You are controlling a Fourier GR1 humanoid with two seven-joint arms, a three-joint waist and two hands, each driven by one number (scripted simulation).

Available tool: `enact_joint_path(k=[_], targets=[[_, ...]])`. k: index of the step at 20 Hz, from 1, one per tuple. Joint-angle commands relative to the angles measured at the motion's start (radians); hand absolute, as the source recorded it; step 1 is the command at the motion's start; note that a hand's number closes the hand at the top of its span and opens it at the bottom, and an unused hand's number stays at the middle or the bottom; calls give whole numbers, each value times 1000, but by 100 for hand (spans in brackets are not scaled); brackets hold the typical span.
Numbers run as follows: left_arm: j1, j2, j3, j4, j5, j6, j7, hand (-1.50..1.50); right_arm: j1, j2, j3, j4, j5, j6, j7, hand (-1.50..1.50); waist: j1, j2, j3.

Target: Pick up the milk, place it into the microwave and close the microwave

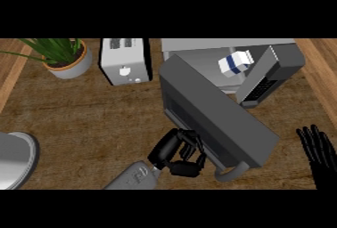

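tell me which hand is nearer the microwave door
Left. The left hand is up against the microwave door, just below its outer face near the handle. The right hand rests open at the view's right edge, apart from it.

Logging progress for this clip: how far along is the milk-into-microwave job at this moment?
Done: the milk already stands inside the microwave. In hand: the left hand is against the outer face of the open door, fingers curled, positioned as if to push it closed. Left: the door is wide open and has to be shut. The right hand rests open at the view's right edge.
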Motion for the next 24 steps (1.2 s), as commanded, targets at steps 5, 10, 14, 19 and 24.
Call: enact_joint_path(k=[5,10,14,19,24], targets=[[-155,-4,-133,94,231,71,44,150,4,-33,21,-217,-98,54,140,-150,-46,12,-2],[-181,-4,-158,51,333,163,-25,150,15,-45,61,-249,-115,108,144,-150,-84,20,-2],[-198,-4,-152,46,408,232,-69,150,16,-75,51,-287,-137,118,190,-150,-110,24,-4],[-233,-5,-113,55,496,353,-87,150,-34,-131,13,-325,-170,127,235,-150,-116,28,-5],[-312,-5,-106,74,567,433,-70,-150,-53,-161,-15,-328,-192,141,238,-150,-159,35,-2]])
